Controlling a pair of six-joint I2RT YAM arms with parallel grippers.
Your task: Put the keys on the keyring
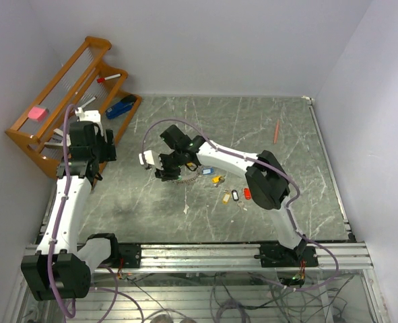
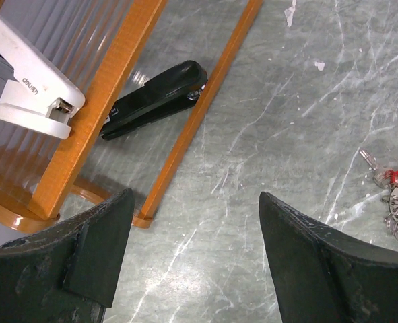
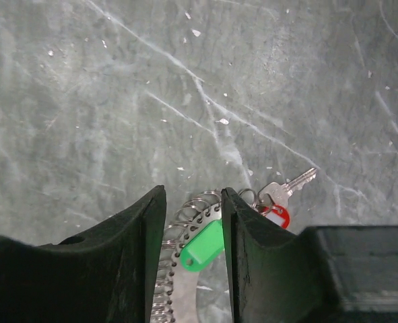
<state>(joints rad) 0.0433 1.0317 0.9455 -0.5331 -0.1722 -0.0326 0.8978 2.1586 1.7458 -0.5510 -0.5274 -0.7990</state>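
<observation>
Plainly, the right gripper [image 3: 193,202] sat low in its wrist view, its fingers drawn to a narrow gap with the green tag [image 3: 202,245] and the silvery coiled keyring [image 3: 185,217] between them; whether they pinched either could not be told. A red-tagged key [image 3: 286,188] lay just right of them. A weak hold risked the bunch slipping or twisting on any lift. The left gripper [image 2: 195,202] gaped wide and empty beside the orange rack [image 2: 118,67], well apart from the loose keys [image 1: 235,195] right of centre in the top view, too far to steady anything.
</observation>
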